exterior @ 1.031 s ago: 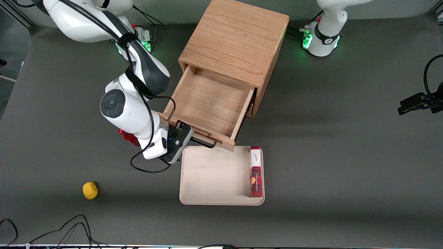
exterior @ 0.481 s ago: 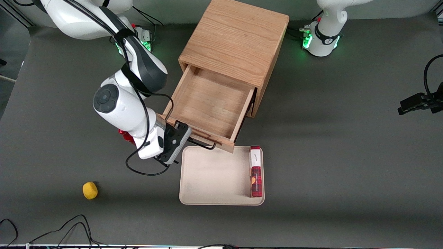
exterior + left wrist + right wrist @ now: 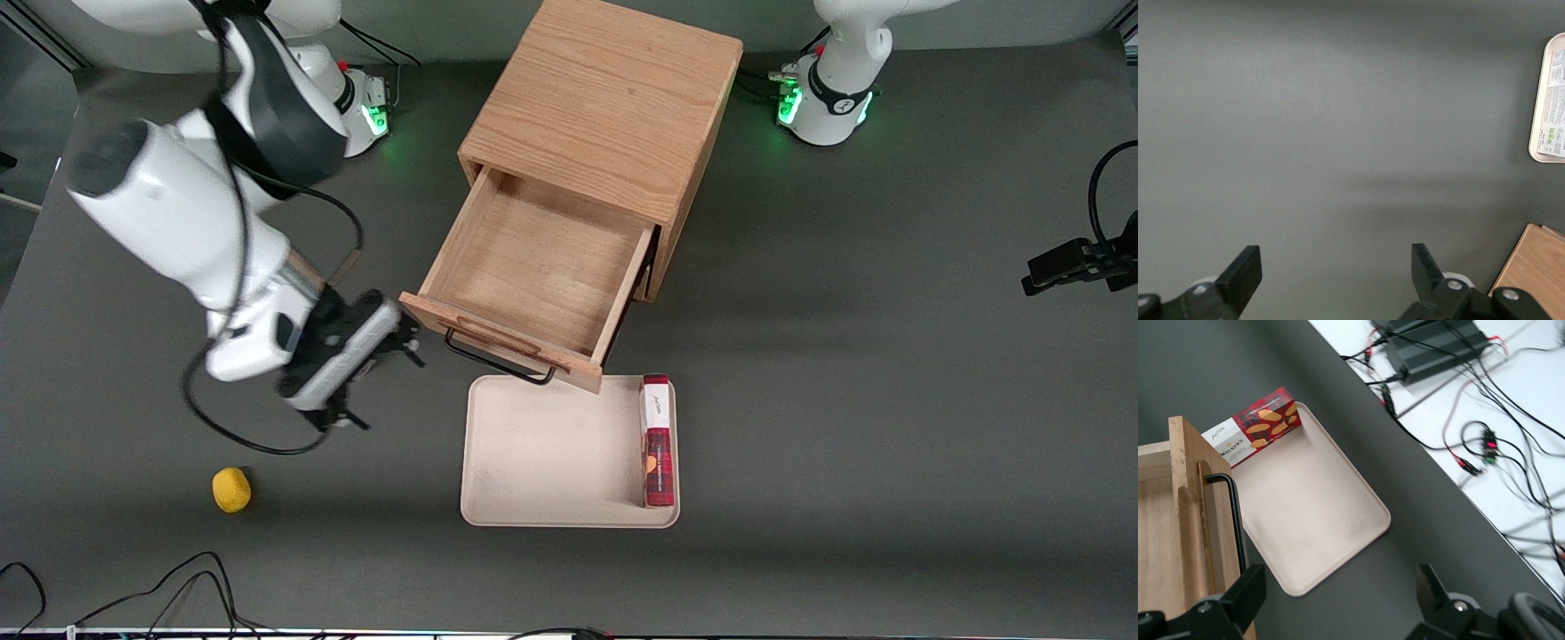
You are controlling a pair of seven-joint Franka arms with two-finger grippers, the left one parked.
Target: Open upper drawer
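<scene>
While upper drawer (image 3: 542, 276) gapes, claw (image 3: 384, 380) open, beside handle (image 3: 498, 360)

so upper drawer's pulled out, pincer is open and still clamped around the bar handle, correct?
Not quite. The upper drawer is pulled out and the pincer is open, but it holds nothing: the front view shows it off the bar handle, over the table toward the working arm's end.

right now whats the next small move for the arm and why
Probably just keep retreating and stop: the upper drawer stands pulled well out of the cabinet, its handle free, and the gripper is open, off the handle, toward the working arm's end.
</scene>
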